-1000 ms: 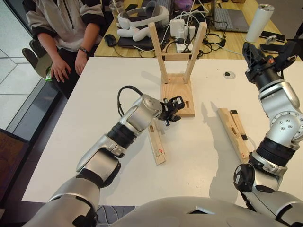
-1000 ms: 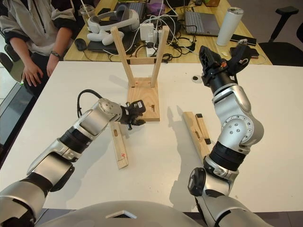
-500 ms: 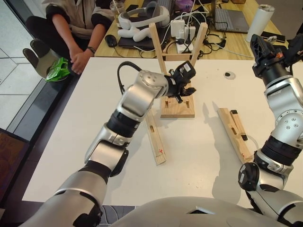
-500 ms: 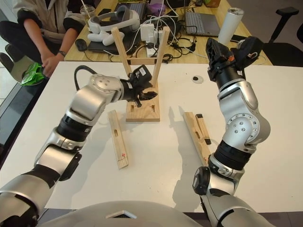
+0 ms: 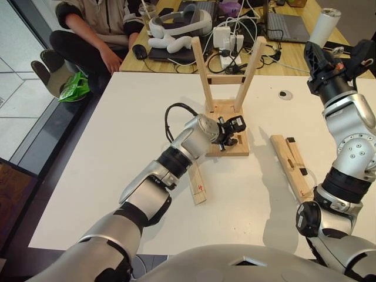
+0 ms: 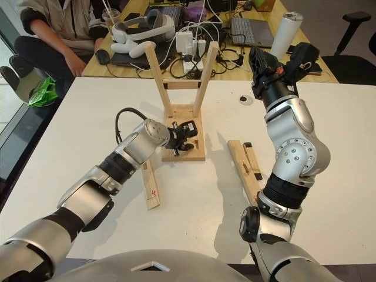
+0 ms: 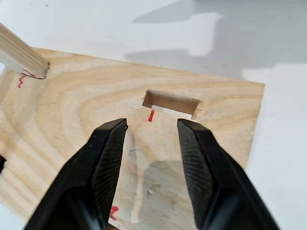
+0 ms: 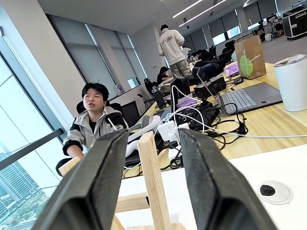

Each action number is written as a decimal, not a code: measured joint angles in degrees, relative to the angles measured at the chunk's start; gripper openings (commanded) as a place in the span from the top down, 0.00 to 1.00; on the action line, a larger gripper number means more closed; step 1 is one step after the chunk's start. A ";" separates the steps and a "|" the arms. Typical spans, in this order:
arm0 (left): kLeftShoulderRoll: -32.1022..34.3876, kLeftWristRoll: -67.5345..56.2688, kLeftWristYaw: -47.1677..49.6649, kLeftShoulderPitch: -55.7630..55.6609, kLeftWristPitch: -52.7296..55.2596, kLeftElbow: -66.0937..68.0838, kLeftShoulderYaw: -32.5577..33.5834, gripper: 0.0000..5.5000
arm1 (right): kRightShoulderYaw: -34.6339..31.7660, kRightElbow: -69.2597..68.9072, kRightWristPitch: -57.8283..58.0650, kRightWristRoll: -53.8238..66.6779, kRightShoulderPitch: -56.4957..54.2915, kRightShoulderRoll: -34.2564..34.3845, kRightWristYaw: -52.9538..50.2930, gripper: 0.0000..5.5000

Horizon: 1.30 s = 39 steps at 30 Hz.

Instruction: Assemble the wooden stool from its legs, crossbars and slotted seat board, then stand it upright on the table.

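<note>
The left arm covers the far end of the loose leg, and the left gripper hides part of the seat board.

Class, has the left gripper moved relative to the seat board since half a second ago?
Yes. The left gripper has come back from the upright legs' base toward the seat board's near end, open over an empty slot.

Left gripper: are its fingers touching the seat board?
Cannot tell. The left wrist view shows the open left gripper over the seat board by a slot, but its tips overlap the wood, showing neither contact nor gap.
</note>
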 measured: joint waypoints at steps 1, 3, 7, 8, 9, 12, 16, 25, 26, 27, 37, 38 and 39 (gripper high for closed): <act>0.75 -1.98 -1.76 1.79 3.95 -4.21 0.31 0.64 | 0.00 0.00 0.00 0.00 0.00 -0.04 -0.01 0.64; 1.71 -5.30 -3.24 4.51 11.78 -11.32 1.57 0.64 | -0.03 0.00 -0.05 0.01 0.01 -0.13 -0.01 0.64; 2.14 -12.39 -3.17 9.24 29.97 -23.53 6.46 0.64 | -0.06 0.00 -0.33 0.00 0.01 -0.25 -0.01 0.64; 1.73 -14.05 -2.26 10.73 34.69 -26.49 7.91 0.64 | -0.10 -0.01 -0.60 0.03 0.00 -0.36 0.00 0.64; 0.14 -15.20 -0.76 11.96 38.57 -28.35 10.34 0.64 | -0.49 -0.08 -1.54 0.46 0.00 -0.35 0.00 0.64; -7.35 -16.21 5.42 12.73 44.74 -31.98 20.80 0.64 | -3.10 -0.75 -7.16 1.58 -0.19 1.10 -1.59 0.64; -13.56 -15.00 17.22 6.69 36.57 -32.34 35.69 0.67 | -5.30 0.20 -13.64 0.13 -0.20 1.56 -4.44 0.72; -9.72 -9.44 40.47 -1.38 0.05 -11.26 47.64 0.89 | -5.13 33.64 -29.73 -9.66 -3.24 2.71 -6.65 0.99; -9.42 -8.60 42.53 -1.42 -2.18 -9.79 47.74 0.89 | -4.98 39.51 -31.41 -10.35 -4.76 2.86 -6.37 0.99; -9.23 -8.42 44.02 -1.66 -3.73 -7.78 47.76 0.89 | -4.89 44.17 -32.94 -10.93 -6.23 2.81 -5.58 0.99; -10.28 -10.72 53.02 -12.58 -17.27 26.77 49.05 0.89 | -7.48 74.98 -38.04 -6.25 -23.26 5.24 3.72 0.99; -11.29 -11.08 51.66 -13.01 -16.09 26.90 48.22 0.89 | -6.66 75.05 -34.75 -5.68 -23.62 6.51 6.74 0.99; -12.40 -11.24 49.29 -13.29 -13.37 26.64 46.28 0.89 | -6.09 74.79 -31.67 -4.76 -23.71 7.85 8.92 0.99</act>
